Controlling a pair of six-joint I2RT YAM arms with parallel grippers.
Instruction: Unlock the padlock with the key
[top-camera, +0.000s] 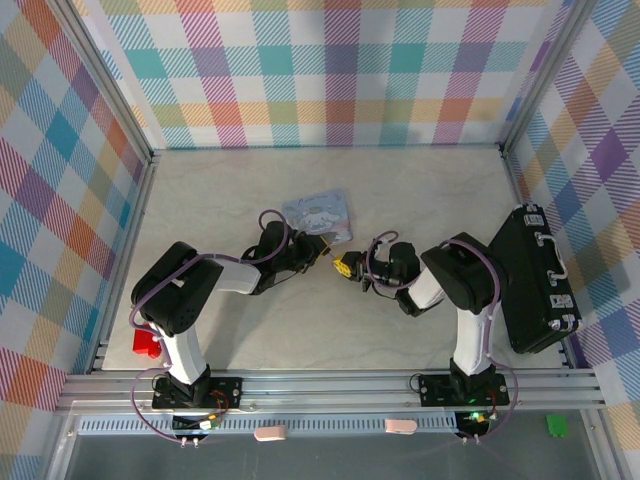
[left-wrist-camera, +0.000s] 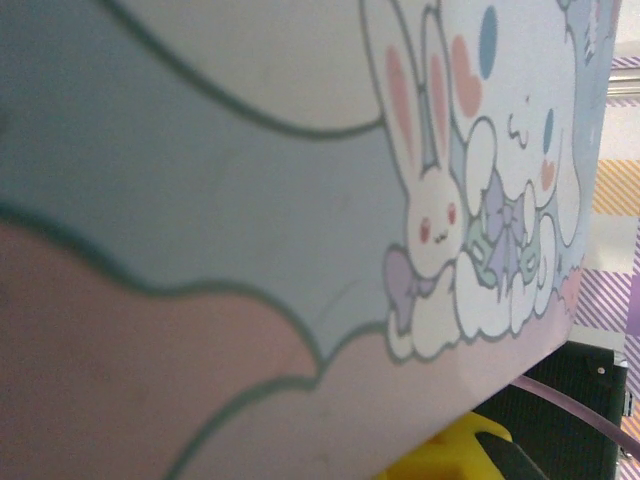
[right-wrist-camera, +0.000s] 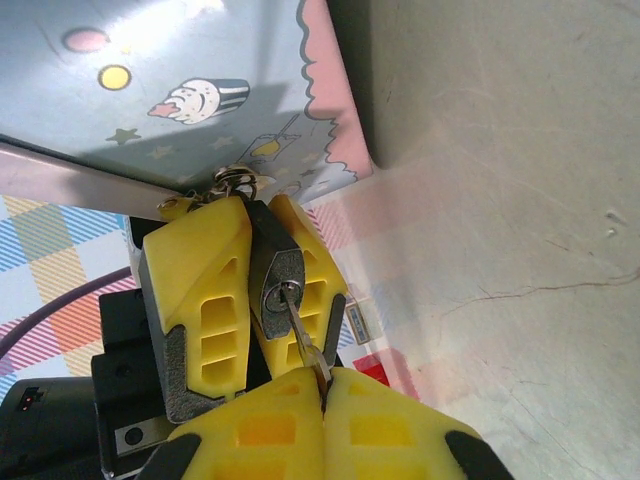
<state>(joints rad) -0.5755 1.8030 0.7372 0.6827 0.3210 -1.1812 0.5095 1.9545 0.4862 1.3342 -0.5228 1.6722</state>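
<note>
Two arms meet near the middle of the bench (top-camera: 420, 190), and each hand has something pinched. The left hand (top-camera: 306, 253) has its two yellow fingers (right-wrist-camera: 200, 290) closed on the sides of the one padlock (right-wrist-camera: 272, 275), which is held clear of the bench just beside the lower corner of the tin (top-camera: 320, 212). The lock's keyhole faces the right hand, and its silver shackle sits at the tin's edge. The right hand (right-wrist-camera: 322, 385) has its fingers pressed together on the single key (right-wrist-camera: 305, 338). The key's thin blade runs straight into the keyhole.

There is one tin, pale blue and pink, printed with cartoon rabbits and clouds, and in the left wrist view its lid (left-wrist-camera: 300, 200) is very close. One black case (top-camera: 535, 280) lies along the right wall, well apart from the hands. One red block (top-camera: 147, 343) sits by the left arm's base. On the front rail lie two pink pieces (top-camera: 270, 433) and one green piece (top-camera: 555, 425).
</note>
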